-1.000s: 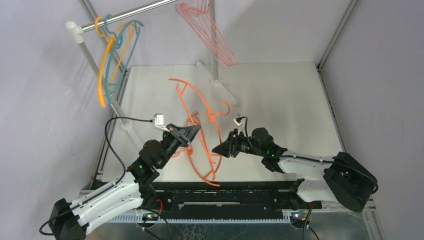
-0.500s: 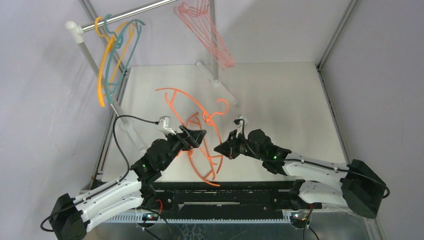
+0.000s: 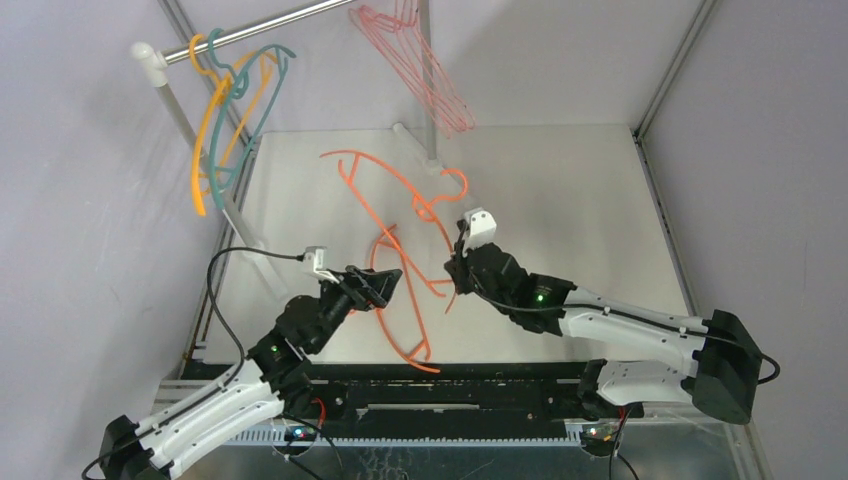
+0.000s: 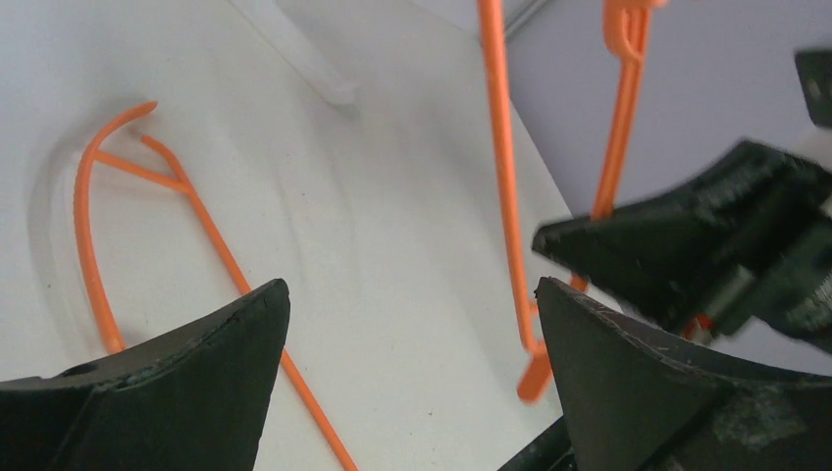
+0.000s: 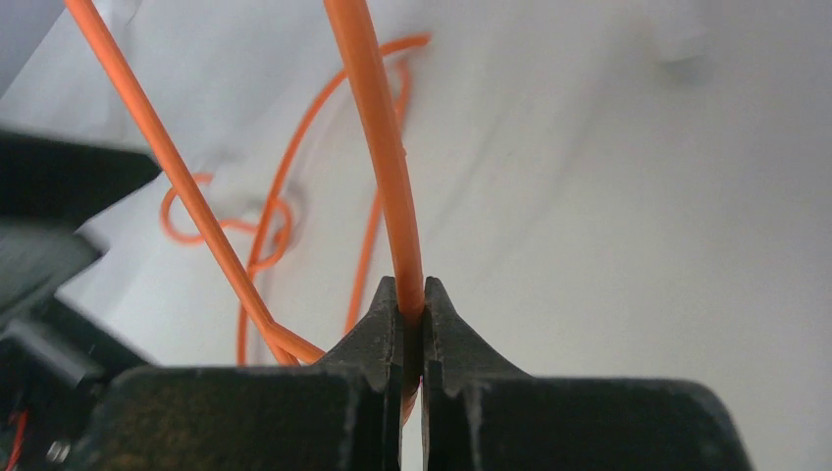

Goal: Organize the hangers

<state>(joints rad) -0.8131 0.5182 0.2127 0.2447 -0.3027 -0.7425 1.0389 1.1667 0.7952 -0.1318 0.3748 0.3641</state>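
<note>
Rising at a tilt above the middle of the table (image 3: pixel 580 200), one orange hanger (image 3: pixel 385 175) is clamped by its thin rod between the closed fingers of the right gripper (image 3: pixel 452 280). The right wrist view shows that grip plainly: both fingers are pressed together on the rod, which runs up toward twelve o'clock. The top view only shows the gripper touching the hanger.

A second orange hanger (image 3: pixel 400 340) lies flat on the table just beside it, toward six o'clock. Near the middle of the table the held hanger's bar crosses over the end of the flat one, and I cannot tell whether they are linked.

The left gripper (image 3: pixel 390 280) sits at nine o'clock from the held hanger, fingers spread wide apart and holding nothing. Its wrist view shows bare table between the fingers, a curve of the flat hanger at ten o'clock, and the right gripper's dark tip at three o'clock.

Only the top view shows the others. A yellow hanger (image 3: pixel 205 140) and a teal hanger (image 3: pixel 250 100) hang from the rail (image 3: pixel 270 25) at eleven o'clock, and pink hangers (image 3: pixel 430 80) hang at twelve o'clock.
</note>
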